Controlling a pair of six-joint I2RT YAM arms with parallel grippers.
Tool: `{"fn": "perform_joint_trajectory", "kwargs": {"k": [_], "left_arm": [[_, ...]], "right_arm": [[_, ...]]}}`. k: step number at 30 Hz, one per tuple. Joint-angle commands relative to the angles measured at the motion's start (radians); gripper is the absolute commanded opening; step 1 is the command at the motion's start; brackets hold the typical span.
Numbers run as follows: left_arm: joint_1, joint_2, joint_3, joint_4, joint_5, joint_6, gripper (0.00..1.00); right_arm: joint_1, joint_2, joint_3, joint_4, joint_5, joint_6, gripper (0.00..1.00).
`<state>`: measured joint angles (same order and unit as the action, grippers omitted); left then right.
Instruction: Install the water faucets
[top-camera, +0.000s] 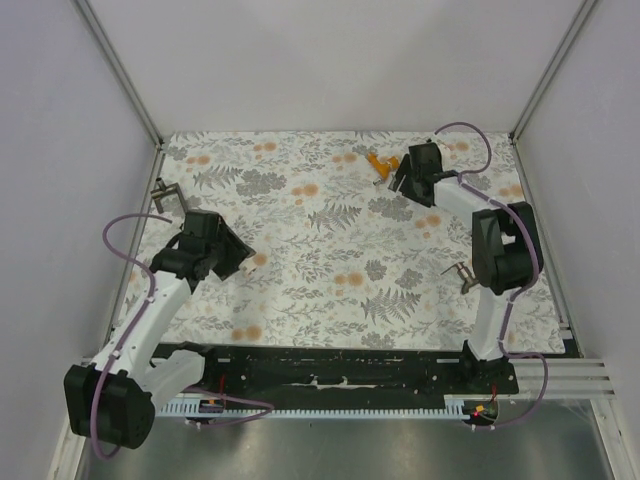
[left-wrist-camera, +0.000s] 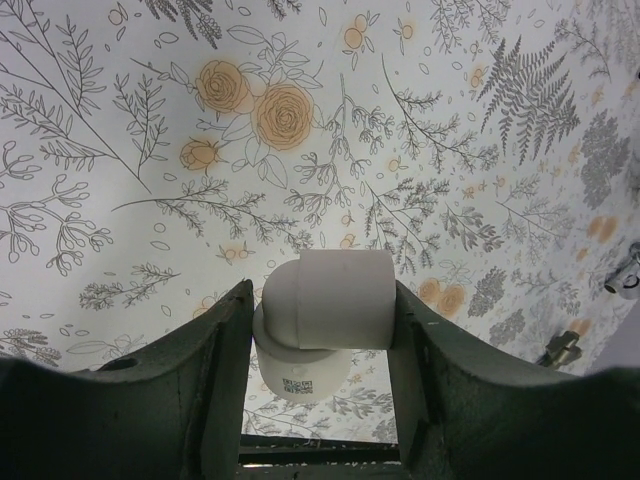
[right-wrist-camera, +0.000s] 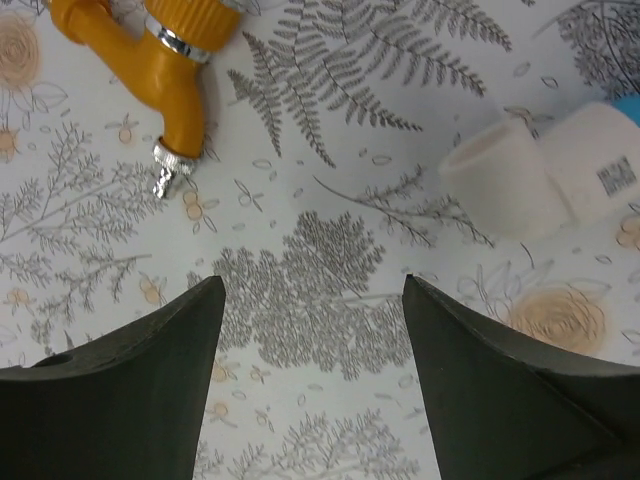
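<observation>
An orange faucet (top-camera: 380, 163) with a silver-tipped spout lies on the floral mat at the back right; in the right wrist view it (right-wrist-camera: 165, 60) is at the upper left. My right gripper (top-camera: 403, 180) is open and empty just right of it, its jaws (right-wrist-camera: 312, 290) wide apart over bare mat. A white elbow fitting (right-wrist-camera: 540, 175) with a QR label lies to the right of the jaws. My left gripper (top-camera: 232, 258) hovers over the mat's left side and is shut on another white elbow fitting (left-wrist-camera: 325, 315), held above the mat.
A dark metal angled lever handle (top-camera: 165, 192) lies at the mat's left edge, another (top-camera: 462, 272) beside the right arm. A metal part (left-wrist-camera: 625, 280) shows at the right edge of the left wrist view. Frame posts and walls enclose the mat (top-camera: 330, 250).
</observation>
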<state>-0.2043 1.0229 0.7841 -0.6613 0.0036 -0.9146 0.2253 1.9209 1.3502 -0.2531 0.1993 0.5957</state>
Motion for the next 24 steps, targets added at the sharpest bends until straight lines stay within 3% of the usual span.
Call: {"fn": "perform_joint_trajectory", "kwargs": {"k": [1, 13, 19, 24], "left_arm": [[0.003, -0.072, -0.025, -0.004, 0.021, -0.092, 0.02], [0.003, -0.118, -0.028, -0.052, 0.018, -0.061, 0.02], [0.003, -0.116, -0.029, -0.052, 0.019, -0.066, 0.02], [0.003, -0.1, -0.019, -0.052, 0.024, -0.058, 0.02]], "right_arm": [[0.009, 0.113, 0.151, 0.077, 0.052, 0.033, 0.79], [0.019, 0.352, 0.394, 0.077, -0.031, 0.073, 0.71], [0.017, 0.441, 0.523, -0.087, -0.018, 0.096, 0.65], [0.017, 0.461, 0.544, -0.121, -0.024, 0.104, 0.62]]}}
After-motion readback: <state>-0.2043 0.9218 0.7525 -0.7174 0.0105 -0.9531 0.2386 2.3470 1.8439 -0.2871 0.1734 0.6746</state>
